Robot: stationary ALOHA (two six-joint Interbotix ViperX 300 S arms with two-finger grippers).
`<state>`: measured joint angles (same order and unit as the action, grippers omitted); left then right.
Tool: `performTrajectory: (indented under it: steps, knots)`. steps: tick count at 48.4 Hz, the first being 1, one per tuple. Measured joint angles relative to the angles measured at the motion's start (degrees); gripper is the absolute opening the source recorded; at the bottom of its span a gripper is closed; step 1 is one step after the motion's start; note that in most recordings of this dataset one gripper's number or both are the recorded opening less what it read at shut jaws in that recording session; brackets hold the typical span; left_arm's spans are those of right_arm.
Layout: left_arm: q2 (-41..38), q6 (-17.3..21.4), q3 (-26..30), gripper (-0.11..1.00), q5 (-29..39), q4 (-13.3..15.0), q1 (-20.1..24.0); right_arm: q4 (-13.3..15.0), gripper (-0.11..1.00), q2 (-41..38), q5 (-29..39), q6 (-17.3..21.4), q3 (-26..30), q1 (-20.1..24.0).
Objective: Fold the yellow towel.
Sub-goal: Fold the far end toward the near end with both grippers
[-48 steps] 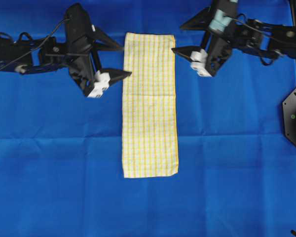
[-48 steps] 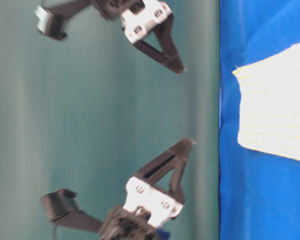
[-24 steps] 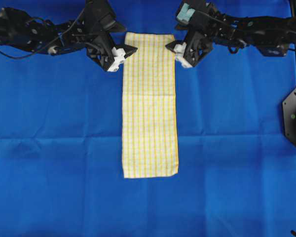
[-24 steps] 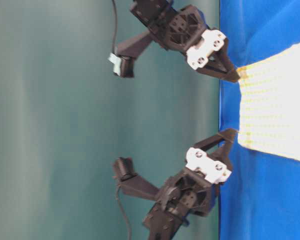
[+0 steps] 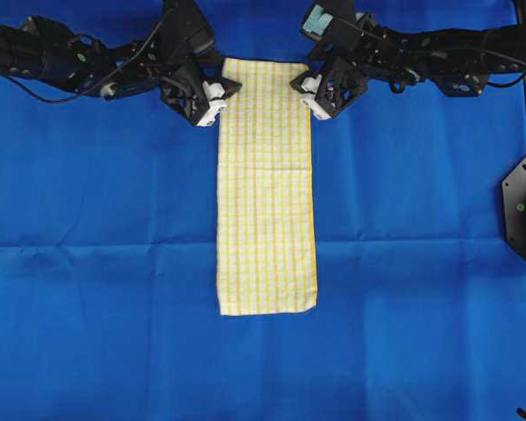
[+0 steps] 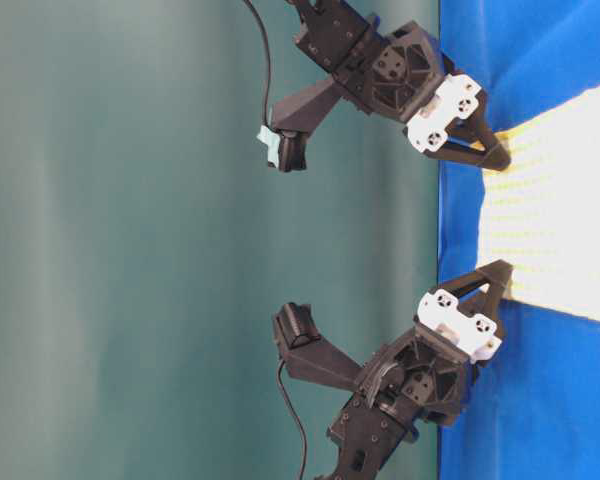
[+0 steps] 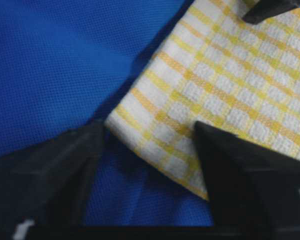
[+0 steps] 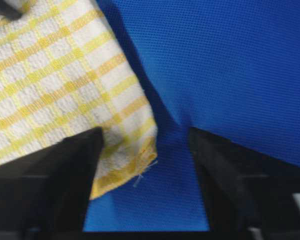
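The yellow towel (image 5: 266, 186) lies flat as one long strip on the blue cloth (image 5: 96, 263), its short ends toward the top and bottom of the overhead view. Both grippers sit at the towel's top end, one at each corner.

Left gripper (image 5: 217, 90): at the towel's top-left corner, down at cloth level. In the left wrist view the jaws stand apart and straddle that corner; one finger (image 7: 250, 185) lies over the checked fabric, the other (image 7: 55, 170) on the blue cloth just outside the towel's edge. The corner sits between them, not yet pinched.

Right gripper (image 5: 305, 88): at the towel's top-right corner. Jaws apart here too; one finger (image 8: 50, 175) overlaps the towel, the other (image 8: 240, 180) rests over the blue cloth beside the towel. The corner, with a loose thread at its hem, is slightly lifted and curled between them.

The towel's bottom end lies undisturbed, well apart from both grippers.
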<state>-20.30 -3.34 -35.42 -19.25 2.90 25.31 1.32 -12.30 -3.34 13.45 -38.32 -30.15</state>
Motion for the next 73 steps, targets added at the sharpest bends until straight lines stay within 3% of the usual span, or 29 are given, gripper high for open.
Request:
performTrajectory:
  steps: [7,10,14,37,60,73]
  knots:
    - [-0.97,0.00,0.62,0.23,-0.70,0.00,0.35,-0.09,0.17,-0.79,-1.14,-0.09,0.26,0.18]
    - [-1.41,-0.09,0.97,0.12,-0.70,0.00,0.35,-0.09,0.05,-0.79,-1.49,-0.09,0.26,0.18]
    - [-1.67,-0.09,1.32,0.05,-0.70,0.09,0.35,-0.09,0.05,-0.88,-1.76,-0.09,0.26,0.09]
    - [-0.44,2.20,1.41,0.05,1.23,0.00,0.70,-1.14,0.05,-0.44,-2.11,0.00,0.35,-0.18]
    - [6.33,4.66,1.23,0.05,5.19,0.09,1.32,-1.05,0.05,7.03,-0.70,-0.35,-0.62,-1.14]
    - [6.94,3.96,0.09,0.05,5.27,0.09,-1.76,-1.32,0.05,9.40,-0.79,-0.18,-3.52,0.53]
